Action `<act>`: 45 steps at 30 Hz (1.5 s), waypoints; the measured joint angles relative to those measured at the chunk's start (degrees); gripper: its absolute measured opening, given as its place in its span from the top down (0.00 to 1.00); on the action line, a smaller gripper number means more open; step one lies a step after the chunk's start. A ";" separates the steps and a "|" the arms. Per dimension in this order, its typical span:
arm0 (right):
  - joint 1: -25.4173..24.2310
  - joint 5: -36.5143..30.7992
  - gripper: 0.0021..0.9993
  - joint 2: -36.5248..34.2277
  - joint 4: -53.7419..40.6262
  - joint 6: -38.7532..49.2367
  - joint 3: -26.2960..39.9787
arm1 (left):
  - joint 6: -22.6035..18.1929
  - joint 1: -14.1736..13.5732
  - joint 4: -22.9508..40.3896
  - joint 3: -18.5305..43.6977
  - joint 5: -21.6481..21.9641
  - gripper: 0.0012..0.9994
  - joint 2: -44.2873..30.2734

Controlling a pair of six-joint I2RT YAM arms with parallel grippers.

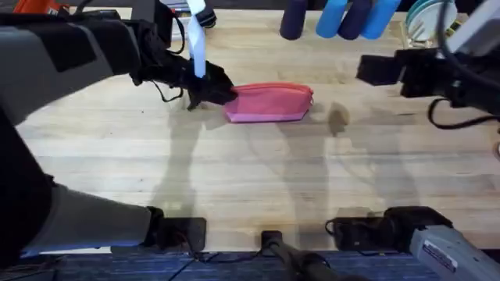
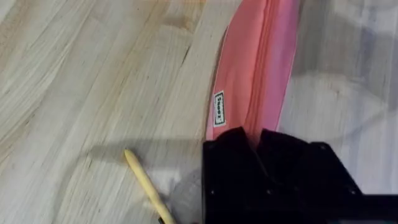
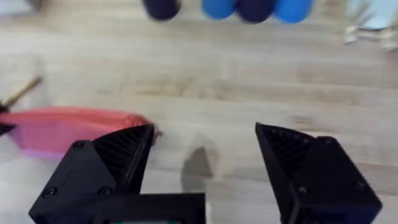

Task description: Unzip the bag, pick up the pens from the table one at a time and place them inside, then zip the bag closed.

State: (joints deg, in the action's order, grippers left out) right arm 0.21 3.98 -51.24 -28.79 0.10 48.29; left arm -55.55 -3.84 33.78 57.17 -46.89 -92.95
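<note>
The worktop (image 1: 258,179) is the biggest thing here: a broad, pale wooden surface of long planks with clear grain running across it.

The left arm (image 1: 70,47) reaches in from nine o'clock in the overhead view, grey and black, large under the camera. The right arm (image 1: 437,74) comes in from three o'clock, dark and boxy.

The bag (image 1: 269,103) lies just above the worktop's middle, toward twelve o'clock. It is an oblong pouch of soft pink fabric, rounded at the ends, with a zipper seam along its upper side. In the left wrist view the bag (image 2: 255,68) shows a small white label stitched at its end, and the zipper line (image 2: 264,62) runs lengthwise down it.

The left pincer (image 1: 211,90) sits at the bag's nine-o'clock end, touching it. In the left wrist view the left pincer (image 2: 258,138) has its black fingers drawn close together with the pink end of the bag and the zipper line between them, so it is pinched on the bag.

The right pincer (image 3: 205,149) stands wide, its two black ribbed fingers well apart over bare wood. It hangs at the bag's three-o'clock side, apart from it; the bag (image 3: 68,127) shows beside one finger.

A pen (image 2: 148,185), thin, straight and yellow-tan, lies on the wood just beside the left pincer.
</note>
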 joint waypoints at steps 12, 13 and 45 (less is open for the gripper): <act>-2.20 14.20 0.00 -11.81 2.14 -4.33 0.00 | 0.00 0.00 -0.02 0.00 0.00 0.96 0.00; -3.17 14.82 0.00 -12.41 2.12 -5.55 0.00 | 0.00 0.00 -0.02 0.00 0.00 0.96 0.00; -17.86 48.46 0.00 -34.01 2.01 -9.70 0.09 | 0.00 0.00 -0.19 0.00 0.02 0.96 0.00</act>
State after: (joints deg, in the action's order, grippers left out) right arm -17.65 52.44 -85.25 -26.79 -9.61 48.38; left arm -55.55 -3.84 33.59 57.17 -46.87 -92.95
